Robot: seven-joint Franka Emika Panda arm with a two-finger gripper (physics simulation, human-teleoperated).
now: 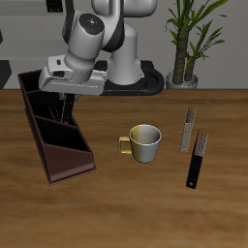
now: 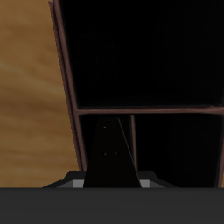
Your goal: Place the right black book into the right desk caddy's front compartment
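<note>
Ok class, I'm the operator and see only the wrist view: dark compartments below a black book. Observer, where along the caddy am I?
Observer: The gripper holds the right black book upright above the right desk caddy, toward its back part.
Operator: Anything near the caddy?
Observer: A mug stands beside its front end, apart from it.
Operator: Other books?
Observer: Two lie beyond the mug: a grey book and a slim black book.
</note>
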